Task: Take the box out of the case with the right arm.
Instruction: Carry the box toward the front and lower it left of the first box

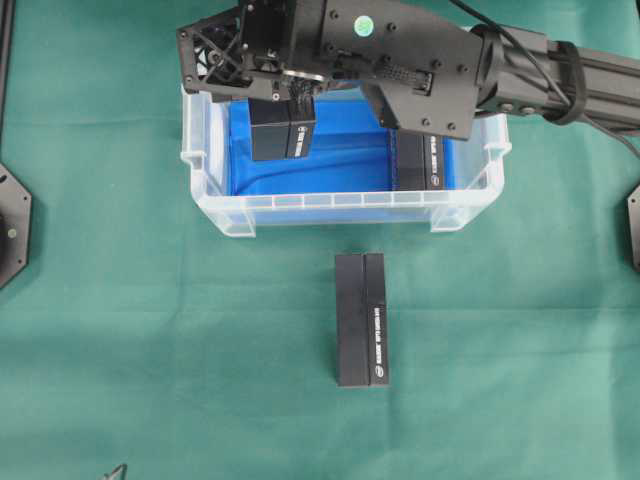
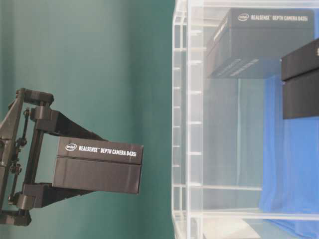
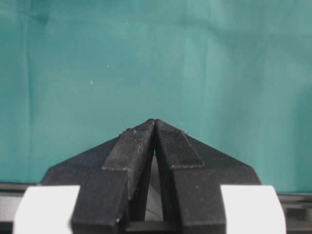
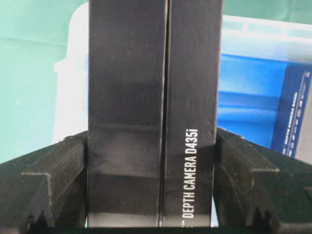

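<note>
Green cloth (image 1: 120,330): spare box (image 1: 362,318) before case (image 1: 350,210); another box (image 1: 420,160) inside.

Black box (image 1: 283,128), blue-lined clear case (image 1: 215,200), seemingly plain green cloth (image 1: 150,350).

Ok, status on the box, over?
Right end effector shut on box, held above case rim. Left end effector shut, empty. Second box in case, third box on table; nothing blocking.

A green cloth (image 1: 120,330) covers the bench. One black box (image 1: 362,319) lies flat on the cloth, just in front of the bin's near wall and apart from it, long axis running front to back, white lettering along its right half.
</note>
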`<state>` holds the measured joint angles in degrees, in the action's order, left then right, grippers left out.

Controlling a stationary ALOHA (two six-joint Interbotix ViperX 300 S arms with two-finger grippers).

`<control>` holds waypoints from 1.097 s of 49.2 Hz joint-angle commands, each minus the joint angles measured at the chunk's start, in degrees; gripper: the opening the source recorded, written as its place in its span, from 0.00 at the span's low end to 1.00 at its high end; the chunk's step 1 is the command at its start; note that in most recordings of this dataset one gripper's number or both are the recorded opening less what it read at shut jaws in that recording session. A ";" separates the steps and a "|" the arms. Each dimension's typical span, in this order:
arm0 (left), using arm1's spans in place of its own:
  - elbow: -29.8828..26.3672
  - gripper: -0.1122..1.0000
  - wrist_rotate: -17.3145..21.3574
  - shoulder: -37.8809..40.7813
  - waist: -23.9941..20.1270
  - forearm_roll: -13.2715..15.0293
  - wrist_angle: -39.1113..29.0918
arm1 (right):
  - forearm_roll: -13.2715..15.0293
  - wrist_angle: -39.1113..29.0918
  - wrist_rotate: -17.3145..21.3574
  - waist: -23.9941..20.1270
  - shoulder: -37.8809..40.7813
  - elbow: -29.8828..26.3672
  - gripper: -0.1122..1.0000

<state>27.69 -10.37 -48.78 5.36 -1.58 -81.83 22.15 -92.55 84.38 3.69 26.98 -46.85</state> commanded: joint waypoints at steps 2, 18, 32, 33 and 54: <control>-0.70 0.12 0.00 0.35 0.18 0.00 0.18 | 0.44 0.35 0.00 -0.35 -3.52 -1.67 0.72; -0.70 0.12 0.09 0.35 0.18 0.00 0.18 | 0.44 0.09 1.41 -2.20 -3.52 -1.67 0.72; -0.70 0.12 0.18 0.35 0.18 0.00 0.18 | 1.14 -1.58 5.71 -6.59 -3.52 -1.67 0.72; -0.70 0.12 0.09 0.44 0.18 0.09 0.18 | 1.23 -1.67 6.06 -6.94 -3.52 -1.67 0.72; -0.70 0.12 0.18 0.35 0.18 0.09 0.18 | 2.02 -4.66 16.96 -17.75 -3.52 -1.67 0.72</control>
<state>27.69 -10.28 -48.69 5.36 -1.58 -81.83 23.64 -96.86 100.11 -12.22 26.98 -46.85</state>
